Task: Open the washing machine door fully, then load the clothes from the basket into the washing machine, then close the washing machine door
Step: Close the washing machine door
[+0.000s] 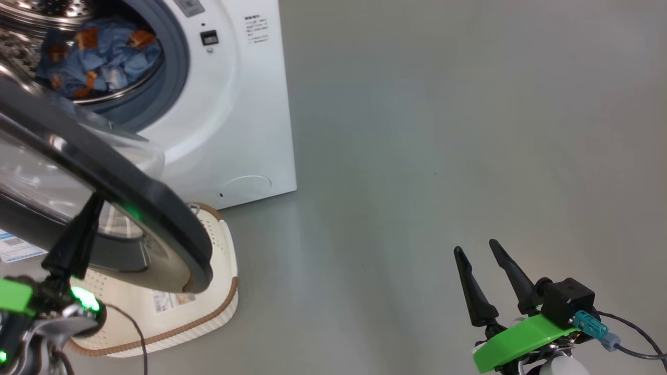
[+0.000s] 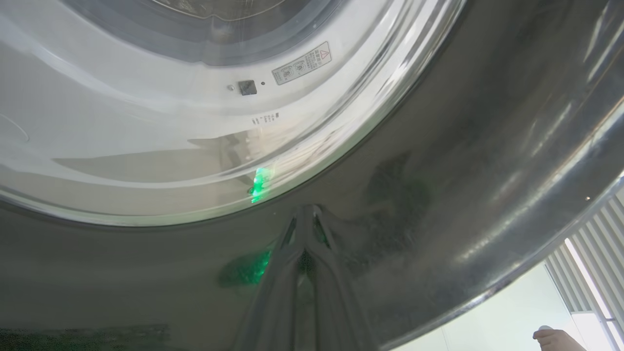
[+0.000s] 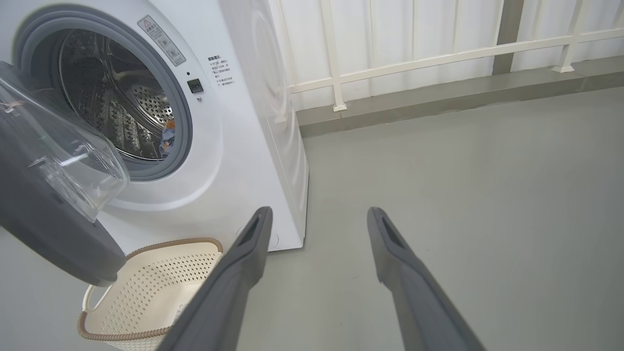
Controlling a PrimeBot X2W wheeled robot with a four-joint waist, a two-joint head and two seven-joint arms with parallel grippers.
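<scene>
Count: one washing machine (image 1: 245,104), one washing machine door (image 1: 130,192), one basket (image 1: 219,291), two grippers. The clothes (image 1: 104,57) form one heap; the pieces cannot be counted.

Appearance: the door has a wide glossy black rim around a bulging clear glass bowl and stands part open. The clothes are blue fabric with orange-brown prints and lie inside the steel drum.

Left gripper (image 1: 94,205): fingers pressed together, nothing between them. The tips meet the outer face of the door rim, directly ahead. The basket sits on the floor (image 1: 417,156) beneath the door, just beyond this gripper.

Right gripper (image 1: 475,246): fingers spread apart, holding nothing, over bare floor. The machine and basket are ahead to its left, close together.
</scene>
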